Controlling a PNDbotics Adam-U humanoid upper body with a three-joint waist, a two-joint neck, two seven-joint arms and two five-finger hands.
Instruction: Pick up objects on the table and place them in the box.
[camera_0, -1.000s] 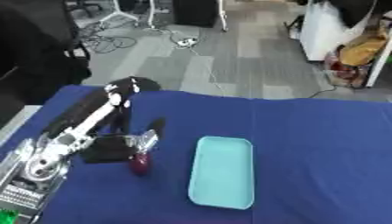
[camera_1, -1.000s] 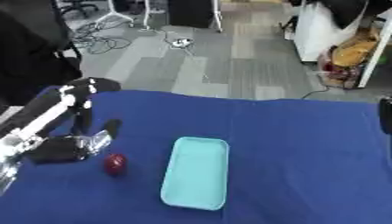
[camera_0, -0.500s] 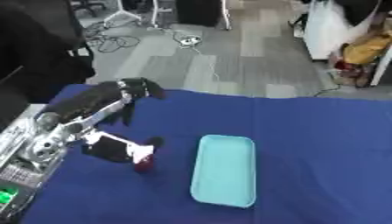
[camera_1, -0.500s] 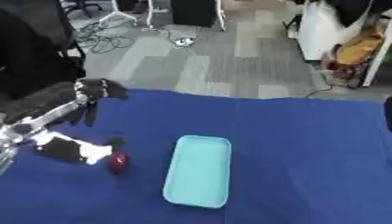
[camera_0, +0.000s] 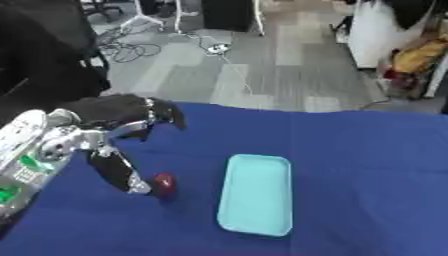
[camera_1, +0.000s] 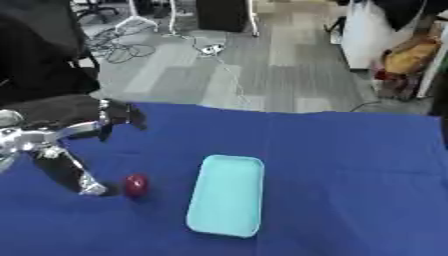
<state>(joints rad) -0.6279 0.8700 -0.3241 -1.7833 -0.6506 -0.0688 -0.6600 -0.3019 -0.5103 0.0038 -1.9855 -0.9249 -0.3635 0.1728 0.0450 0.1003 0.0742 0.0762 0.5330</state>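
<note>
We see an office floor of grey carpet tiles beyond the table, w/ cables (camera_0: 140, 47) snaking across it at upper left and bags and clutter at upper right. The table (camera_0: 367, 165) is covered in a deep blue cloth and fills the lower half of both views.

Left eye view: our left hand (camera_0: 118, 112) comes in from the left edge, black w/ silver at the wrist. The fingers are spread, not clenched; they grasp nothing. The upper fingers stretch toward the far edge of the table, and one long digit (camera_0: 118, 172) points down and to the right, its silver tip just beside a small dark red round object (camera_0: 165, 183), maybe touching; we can't tell for sure. The red object sits on the cloth, left of the box and clearly outside it. The box (camera_0: 256, 200) is a shallow light teal tray, rounded corners, lying lengthwise from near to far, approx. at table centre. Nothing lies in it that we can make out. A gap of blue cloth separates the red object from the box's left rim.

Right eye view: same layout, shifted left. The left hand shows at the left edge, its wrist partly cut off, fingers again splayed w/ the lower digit reaching down to just beside the red object. The teal box lies right of it, apart from both hand and object. The right hand shows only as a dark sliver at the right edge of this view.
</note>
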